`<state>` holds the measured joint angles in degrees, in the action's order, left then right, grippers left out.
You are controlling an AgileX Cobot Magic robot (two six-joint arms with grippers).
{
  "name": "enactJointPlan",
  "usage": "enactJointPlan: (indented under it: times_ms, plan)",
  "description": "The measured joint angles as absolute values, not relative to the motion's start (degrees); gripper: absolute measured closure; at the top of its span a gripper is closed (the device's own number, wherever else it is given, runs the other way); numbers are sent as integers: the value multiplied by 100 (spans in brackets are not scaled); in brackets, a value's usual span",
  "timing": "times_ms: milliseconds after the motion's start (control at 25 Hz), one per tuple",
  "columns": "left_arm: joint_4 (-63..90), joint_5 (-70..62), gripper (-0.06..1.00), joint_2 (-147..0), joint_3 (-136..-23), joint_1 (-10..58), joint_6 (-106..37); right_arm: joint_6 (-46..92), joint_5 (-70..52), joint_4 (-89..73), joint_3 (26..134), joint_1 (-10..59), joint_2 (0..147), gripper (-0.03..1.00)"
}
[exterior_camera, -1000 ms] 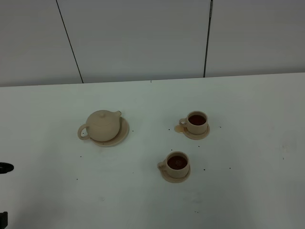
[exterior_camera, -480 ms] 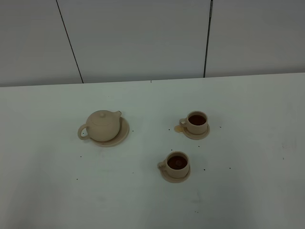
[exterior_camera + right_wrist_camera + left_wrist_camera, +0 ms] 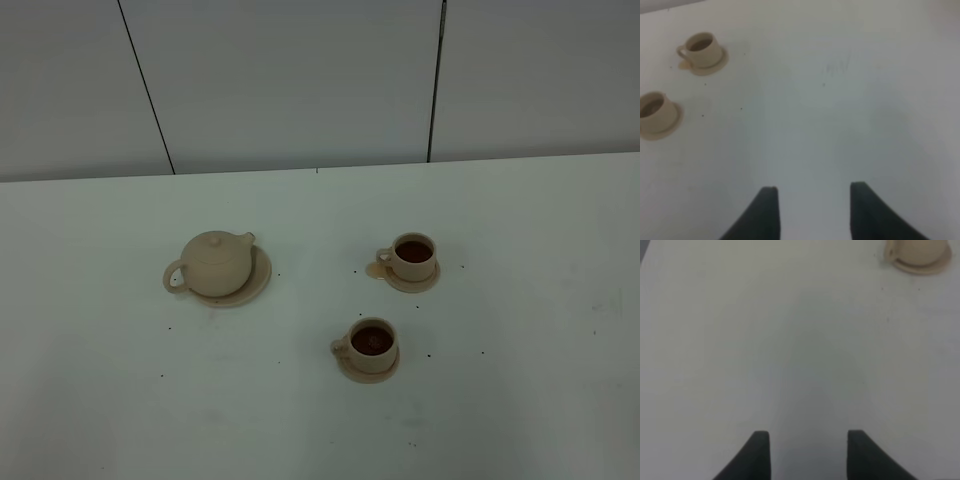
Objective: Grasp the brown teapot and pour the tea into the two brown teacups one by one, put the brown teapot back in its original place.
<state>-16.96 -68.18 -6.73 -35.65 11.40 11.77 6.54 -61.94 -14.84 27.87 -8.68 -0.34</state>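
The brown teapot (image 3: 213,263) stands upright on its wide saucer (image 3: 258,284), the original place, left of the table's middle. Two brown teacups hold dark tea on small saucers: one at the back right (image 3: 413,256), one nearer the front (image 3: 372,343). A small tan puddle (image 3: 375,269) lies beside the back cup's saucer. Neither gripper shows in the exterior high view. My left gripper (image 3: 807,440) is open over bare table, far from the teapot (image 3: 917,251). My right gripper (image 3: 812,196) is open with nothing between its fingers, away from both teacups (image 3: 704,48) (image 3: 655,111).
The white table (image 3: 520,400) carries several tiny dark specks around the cups and teapot. A grey panelled wall (image 3: 300,80) rises behind the table's far edge.
A dark piece of the left arm at the picture's left edge has withdrawn out of the exterior high view. Teapot and cups have not moved.
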Motion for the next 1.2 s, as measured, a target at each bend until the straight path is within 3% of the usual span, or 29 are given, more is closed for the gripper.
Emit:
enactJointPlan:
  times_ms: [1200]
  plan:
    - [-1010,-6029,52,-397,-2896,1140,692,654,-6194,-1484,2786,-868,-34,64]
